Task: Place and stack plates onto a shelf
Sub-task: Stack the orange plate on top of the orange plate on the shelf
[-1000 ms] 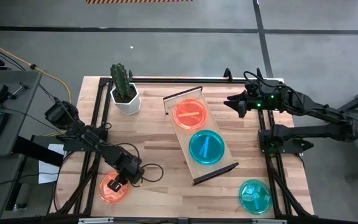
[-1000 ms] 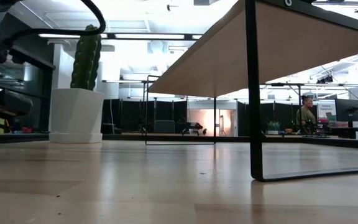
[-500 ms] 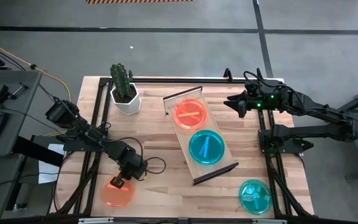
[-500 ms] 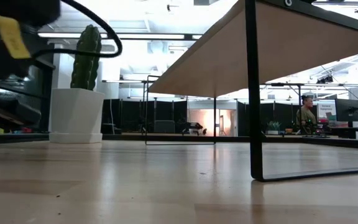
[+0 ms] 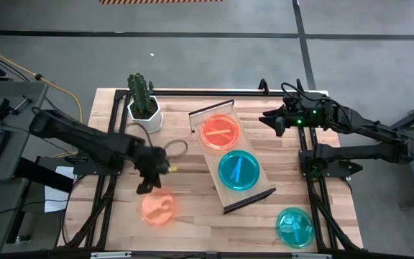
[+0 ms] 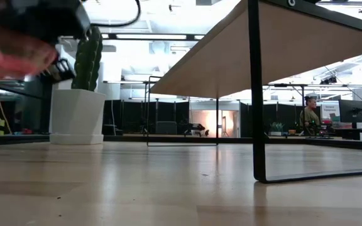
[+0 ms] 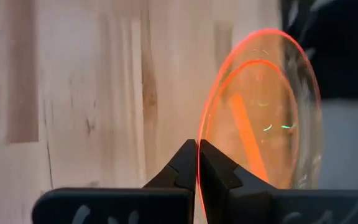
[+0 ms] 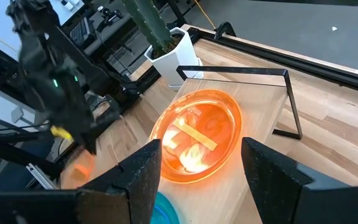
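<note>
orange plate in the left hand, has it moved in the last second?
Yes. The orange plate, pinched in the left hand, has left the table's front-left corner and moved toward the shelf, now hanging clear of the tabletop.

left arm (image 5: 85,140): dark, slender jointed links, black cable looping near the wrist, small yellow tag beside it
left gripper (image 7: 197,163): two black wedge-shaped fingers on a flat black bar
right arm (image 5: 358,137): black tubular links, cable bundle on top, green indicator lights
right gripper (image 8: 201,165): two broad, matte black angular fingers
</note>
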You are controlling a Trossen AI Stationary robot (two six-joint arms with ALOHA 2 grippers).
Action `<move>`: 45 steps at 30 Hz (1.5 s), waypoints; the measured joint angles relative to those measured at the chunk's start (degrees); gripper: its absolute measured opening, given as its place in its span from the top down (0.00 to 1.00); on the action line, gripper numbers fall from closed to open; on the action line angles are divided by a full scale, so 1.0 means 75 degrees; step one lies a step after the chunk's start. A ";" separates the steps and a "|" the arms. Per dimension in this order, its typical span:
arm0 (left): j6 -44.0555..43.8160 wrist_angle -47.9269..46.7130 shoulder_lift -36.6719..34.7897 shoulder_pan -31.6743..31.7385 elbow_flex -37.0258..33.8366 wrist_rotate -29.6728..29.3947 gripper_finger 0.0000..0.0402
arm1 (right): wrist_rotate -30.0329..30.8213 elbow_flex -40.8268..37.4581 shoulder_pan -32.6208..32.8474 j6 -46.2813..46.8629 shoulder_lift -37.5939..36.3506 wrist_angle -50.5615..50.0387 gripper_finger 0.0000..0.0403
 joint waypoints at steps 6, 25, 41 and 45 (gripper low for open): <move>-0.2904 0.0211 -0.1315 0.0636 0.0465 0.0129 1.00 | -0.0001 0.0000 -0.0001 -0.0005 -0.0003 -0.0102 0.49; -0.6824 0.4552 0.0893 0.2413 0.1457 -0.5846 1.00 | 0.0157 0.0000 -0.0003 -0.0268 -0.0003 -0.0083 0.49; -0.7307 0.4141 0.1569 0.1556 0.1457 -0.7582 1.00 | 0.0392 0.0000 0.0000 -0.0469 -0.0003 -0.0083 0.49; -0.7128 0.4039 0.1569 0.1553 0.1457 -0.7591 1.00 | 0.0398 0.0000 0.0000 -0.0505 -0.0003 -0.0085 0.49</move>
